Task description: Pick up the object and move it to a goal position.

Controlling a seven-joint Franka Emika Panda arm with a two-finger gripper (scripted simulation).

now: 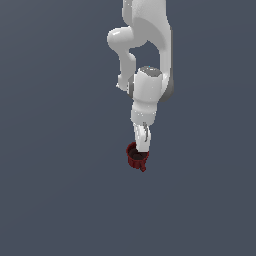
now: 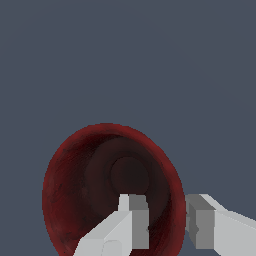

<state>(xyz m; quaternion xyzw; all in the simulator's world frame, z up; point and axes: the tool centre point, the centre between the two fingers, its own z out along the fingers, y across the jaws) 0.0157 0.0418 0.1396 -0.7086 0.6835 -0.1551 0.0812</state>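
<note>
Mug (image 2: pixel 75 180), small and dark red, sits on the plain grey counter (image 1: pixel 55 200) directly under the arm, its little handle showing in the exterior view toward the lower side. The fingers (image 2: pixel 167 225) straddle its wall: one fingertip (image 2: pixel 134 220) reaches inside the dark bowl, the other stands just outside the rim. They look parted around that wall, though whether they already pinch it I cannot tell.
</note>
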